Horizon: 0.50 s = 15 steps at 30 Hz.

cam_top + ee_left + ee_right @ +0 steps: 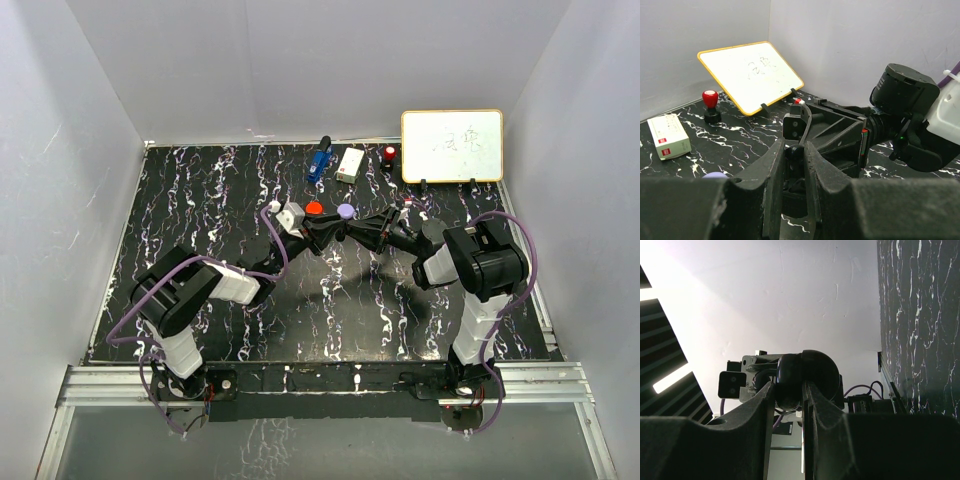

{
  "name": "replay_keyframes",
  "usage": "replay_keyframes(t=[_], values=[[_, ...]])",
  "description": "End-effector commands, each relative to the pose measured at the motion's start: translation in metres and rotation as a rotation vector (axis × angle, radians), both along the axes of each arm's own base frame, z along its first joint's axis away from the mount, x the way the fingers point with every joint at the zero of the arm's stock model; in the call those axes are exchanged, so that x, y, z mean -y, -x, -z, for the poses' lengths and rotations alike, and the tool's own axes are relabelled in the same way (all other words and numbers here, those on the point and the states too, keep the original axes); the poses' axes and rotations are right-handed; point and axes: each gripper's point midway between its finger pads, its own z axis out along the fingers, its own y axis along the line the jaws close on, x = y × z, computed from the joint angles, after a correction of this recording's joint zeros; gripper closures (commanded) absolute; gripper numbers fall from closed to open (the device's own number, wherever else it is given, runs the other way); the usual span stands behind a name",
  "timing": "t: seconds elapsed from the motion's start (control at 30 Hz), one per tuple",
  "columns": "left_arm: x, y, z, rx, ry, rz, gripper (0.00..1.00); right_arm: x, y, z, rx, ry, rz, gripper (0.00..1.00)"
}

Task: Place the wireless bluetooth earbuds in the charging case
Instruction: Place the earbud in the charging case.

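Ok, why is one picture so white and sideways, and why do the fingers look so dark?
Right wrist view: the camera is tipped, so the table runs up the right edge; the lit wall glares white, leaving the right fingers as dark shapes. Left wrist view: evenly lit, left fingers slightly soft. Top view: sharp.

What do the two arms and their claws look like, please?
The left arm and right arm have white links and bulky black joints. A purple cable loops along each, held by white ties. The left claw and right claw are matte black, each with two flat, angular fingers.
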Motion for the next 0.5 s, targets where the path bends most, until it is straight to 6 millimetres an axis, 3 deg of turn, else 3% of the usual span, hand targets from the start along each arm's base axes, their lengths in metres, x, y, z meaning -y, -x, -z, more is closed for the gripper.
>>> replay_keyframes(t=[0.0, 0.47], values=[[-0.0055, 0.0115, -0.0462, 0.141, 0.132, 0.012, 1.0, 0.0063, 0.0207, -0.0695, 0.4, -0.089, 0.006, 1.0], [-0.0071, 0.01, -0.0422, 0.129, 0.13, 0.0, 1.0, 0.0066, 0.0202, -0.0689, 0.401, -0.087, 0.007, 1.0]])
